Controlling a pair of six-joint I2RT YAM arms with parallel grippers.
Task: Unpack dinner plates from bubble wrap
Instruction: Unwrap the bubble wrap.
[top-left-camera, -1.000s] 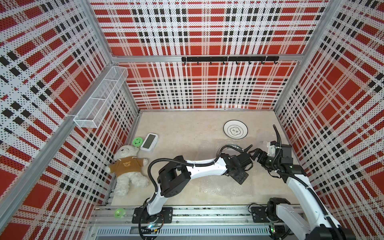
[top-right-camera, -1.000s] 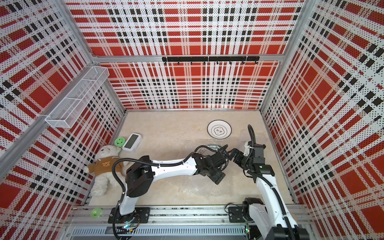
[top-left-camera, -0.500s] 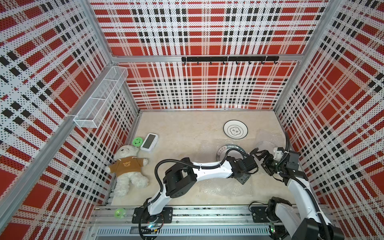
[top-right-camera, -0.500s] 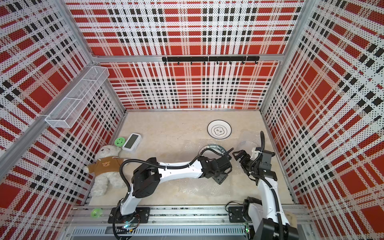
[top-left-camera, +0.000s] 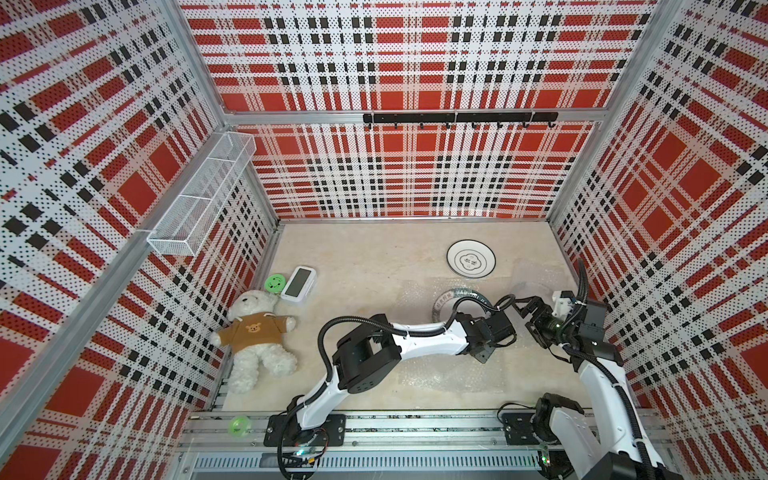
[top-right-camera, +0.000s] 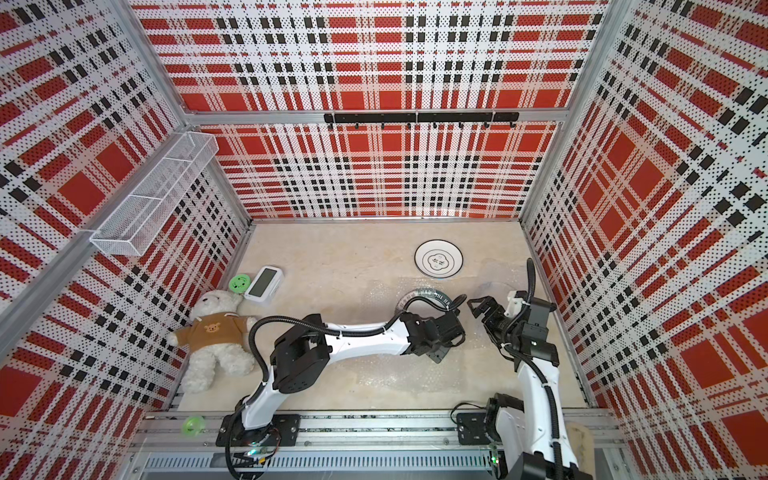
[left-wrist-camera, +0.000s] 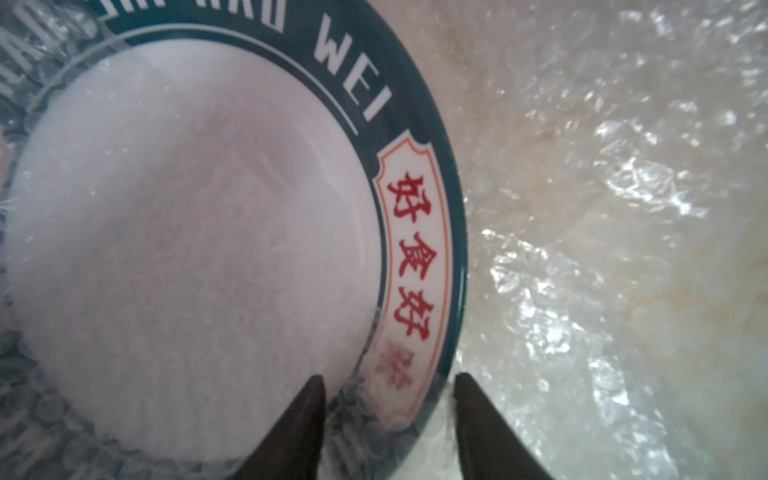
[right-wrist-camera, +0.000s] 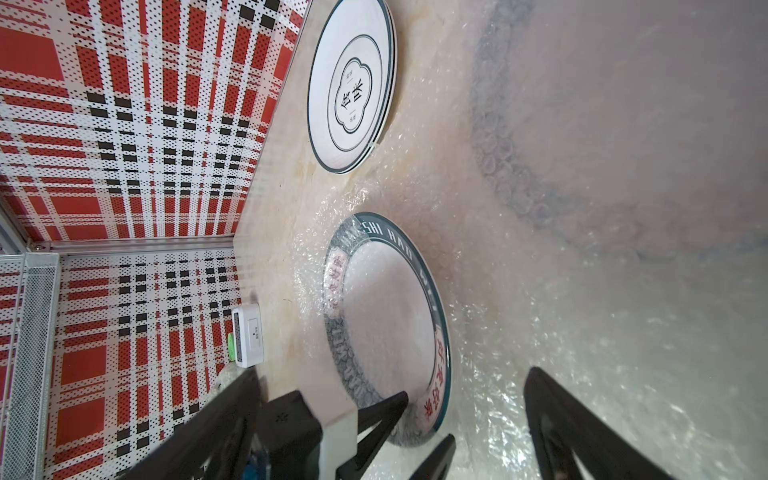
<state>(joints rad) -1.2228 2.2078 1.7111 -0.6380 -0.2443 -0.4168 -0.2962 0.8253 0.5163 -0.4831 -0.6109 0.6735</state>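
Observation:
One bare dinner plate (top-left-camera: 471, 257) (top-right-camera: 438, 259) (right-wrist-camera: 351, 87) lies flat at the back right. A second dinner plate (top-left-camera: 453, 296) (left-wrist-camera: 187, 228) (right-wrist-camera: 390, 320), with a dark lettered band, lies on bubble wrap (top-left-camera: 436, 374) (left-wrist-camera: 602, 249), and film still covers part of its rim. My left gripper (left-wrist-camera: 386, 376) (right-wrist-camera: 411, 428) is open and narrowing, with one finger inside this plate's rim and one outside. My right gripper (top-left-camera: 527, 318) (top-right-camera: 484, 322) (right-wrist-camera: 395, 374) stands wide open and empty just right of it. Close to the right wrist camera, a dark ring (right-wrist-camera: 498, 178) shows through more bubble wrap.
A teddy bear (top-left-camera: 257, 332), a white display device (top-left-camera: 299, 282) and a small green disc (top-left-camera: 274, 282) lie along the left wall. A wire basket (top-left-camera: 199, 199) hangs on that wall, and a hook rail (top-left-camera: 457, 117) on the back wall.
The left gripper stayed at the lettered plate's near rim and its jaws narrowed. The right arm drew back toward the right wall, still wide open. More of the lettered plate came into view.

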